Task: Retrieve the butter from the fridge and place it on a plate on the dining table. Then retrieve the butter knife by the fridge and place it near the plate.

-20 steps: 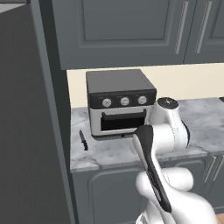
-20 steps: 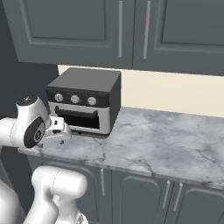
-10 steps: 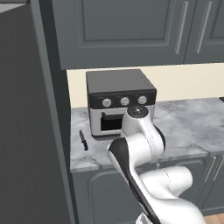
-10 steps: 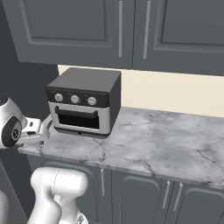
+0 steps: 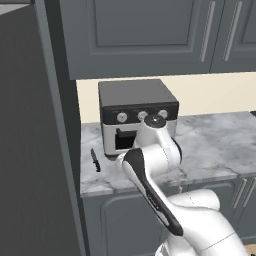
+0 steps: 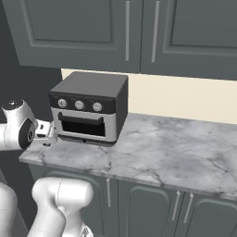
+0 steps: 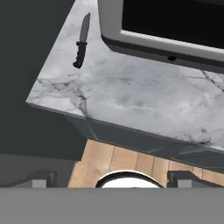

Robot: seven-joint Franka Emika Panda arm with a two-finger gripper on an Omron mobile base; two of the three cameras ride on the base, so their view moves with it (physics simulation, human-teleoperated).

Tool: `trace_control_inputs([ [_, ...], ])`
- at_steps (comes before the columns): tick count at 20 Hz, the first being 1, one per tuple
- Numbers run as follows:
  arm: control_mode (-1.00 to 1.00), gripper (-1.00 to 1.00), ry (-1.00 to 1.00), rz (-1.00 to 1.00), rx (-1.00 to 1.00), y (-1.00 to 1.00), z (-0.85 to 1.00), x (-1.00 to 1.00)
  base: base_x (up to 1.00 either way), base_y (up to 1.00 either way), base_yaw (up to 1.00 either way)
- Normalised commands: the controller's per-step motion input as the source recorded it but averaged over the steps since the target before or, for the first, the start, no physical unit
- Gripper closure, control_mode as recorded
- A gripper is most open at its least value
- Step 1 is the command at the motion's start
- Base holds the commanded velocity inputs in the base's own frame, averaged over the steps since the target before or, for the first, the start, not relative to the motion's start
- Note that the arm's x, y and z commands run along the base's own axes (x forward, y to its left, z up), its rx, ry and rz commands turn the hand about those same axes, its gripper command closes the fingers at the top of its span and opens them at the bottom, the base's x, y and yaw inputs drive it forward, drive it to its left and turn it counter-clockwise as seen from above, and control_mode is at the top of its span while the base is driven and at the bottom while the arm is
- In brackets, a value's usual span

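The butter knife [image 7: 81, 41] lay flat on the marble counter [image 7: 144, 96] beside the toaster oven [image 7: 175, 26], well ahead and left of the gripper [image 7: 111, 177], whose fingers [image 7: 41, 178] stood wide and empty, apparently positioned for an approach to pick it up.

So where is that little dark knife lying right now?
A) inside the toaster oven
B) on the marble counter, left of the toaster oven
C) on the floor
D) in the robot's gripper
B: the butter knife lies flat on the marble counter, left of the toaster oven, untouched.
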Motion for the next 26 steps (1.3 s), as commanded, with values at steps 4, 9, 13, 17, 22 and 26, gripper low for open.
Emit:
trace_control_inputs([
  [4,-1.00,-1.00,0.04,0.13,0.06,0.34,-0.39,0.33,0.00,0.00,0.00],
  [9,-1.00,-1.00,0.03,0.02,0.00,0.71,-0.31,0.17,0.00,0.00,0.00],
  [13,-1.00,-1.00,0.01,0.00,0.00,0.22,-0.16,0.42,0.00,0.00,0.00],
  [17,-1.00,-1.00,0.00,0.00,0.01,0.00,-0.11,0.45,0.00,0.00,0.00],
  [22,-1.00,-1.00,0.00,0.00,0.01,0.05,-0.25,0.40,0.00,0.00,0.00],
  [26,-1.00,-1.00,0.00,0.00,0.00,0.06,-0.36,0.33,0.00,0.00,0.00],
])
